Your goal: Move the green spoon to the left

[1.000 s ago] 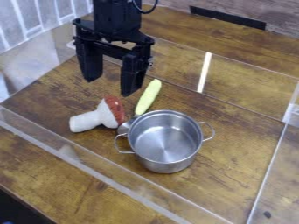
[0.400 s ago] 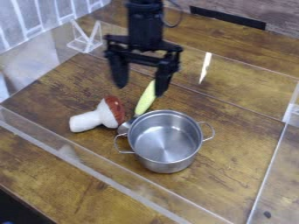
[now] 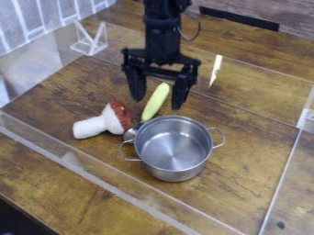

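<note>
On a dark wooden table point(image 3: 73, 197) ringed by a low clear plastic wall point(image 3: 50, 147), a toy mushroom point(image 3: 98, 120) with a white stem and a red cap lies on its side to the left of a small steel pot point(image 3: 175, 147), its cap pointing toward the pot. Just beside that cap, the green spoon point(image 3: 152, 104) lies diagonally on the wood, its thick yellow-green handle running up and away from the pot's far-left rim while its small silver bowl point(image 3: 130, 134) rests close against the pot's left side, near one of the pot's loop handles. Directly over the spoon's handle hangs the black end effector point(image 3: 160, 91), pointing straight down from a dark arm that enters from the top of the view; its two fingers point(image 3: 131, 84) stand spread wide apart, one on the mushroom side of the handle and one on the far side, gripping nothing. Whether the fingertips touch the table cannot be told. The pot stands upright and empty, its second loop handle facing right. Beyond the pot, to its upper right, a bright streak of reflected light marks the far plastic wall.
</note>
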Action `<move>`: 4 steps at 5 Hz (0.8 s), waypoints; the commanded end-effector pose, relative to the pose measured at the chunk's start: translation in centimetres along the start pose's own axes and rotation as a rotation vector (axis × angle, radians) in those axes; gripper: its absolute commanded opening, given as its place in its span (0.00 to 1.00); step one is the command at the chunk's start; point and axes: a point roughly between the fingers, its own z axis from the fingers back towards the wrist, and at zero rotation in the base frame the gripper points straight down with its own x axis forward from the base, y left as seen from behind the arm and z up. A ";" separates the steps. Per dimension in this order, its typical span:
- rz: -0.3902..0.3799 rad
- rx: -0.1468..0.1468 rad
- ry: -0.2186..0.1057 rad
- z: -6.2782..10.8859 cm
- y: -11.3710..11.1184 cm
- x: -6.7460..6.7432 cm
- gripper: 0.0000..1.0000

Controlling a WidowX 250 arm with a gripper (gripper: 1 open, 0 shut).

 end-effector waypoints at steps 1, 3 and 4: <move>-0.020 -0.016 -0.050 0.8 -0.4 1.4 1.00; -0.060 -0.023 -0.045 -0.6 -0.7 3.3 1.00; -0.093 -0.022 -0.038 -1.2 -1.1 3.6 0.00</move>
